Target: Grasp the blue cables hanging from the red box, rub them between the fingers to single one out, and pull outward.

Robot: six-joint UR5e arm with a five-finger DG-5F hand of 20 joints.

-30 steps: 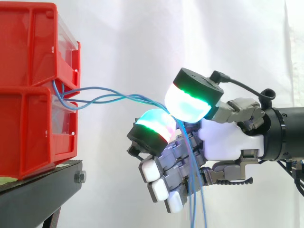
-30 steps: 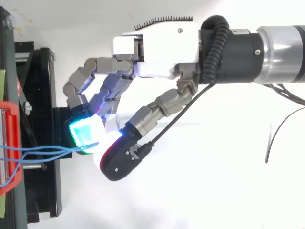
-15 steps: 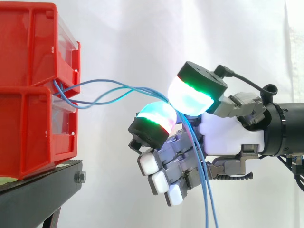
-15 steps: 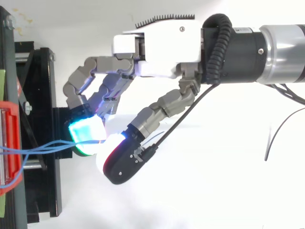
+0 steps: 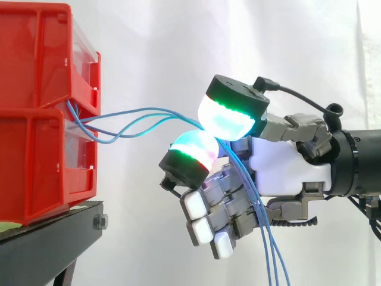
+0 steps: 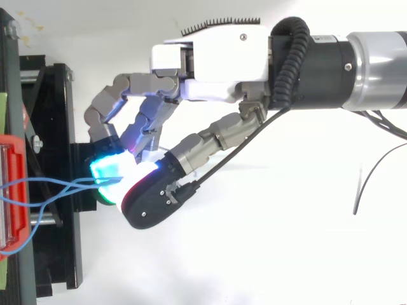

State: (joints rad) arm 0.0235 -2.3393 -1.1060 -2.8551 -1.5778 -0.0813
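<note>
While blue cables sit pinched between two glowing pads, robot hand is closed on them, other fingers curled beneath. Red box on black stand lies view-left of robot hand in side view, well apart. Cable span from box front to pinch runs roughly level, long axis in line with arm, slack and bowed, strands crossing near box. Free tails drop past palm, pointing down. Judgement: outward pull goes straight away from box, along span. Several strands seemingly in pinch, so singling-out not done.
</note>
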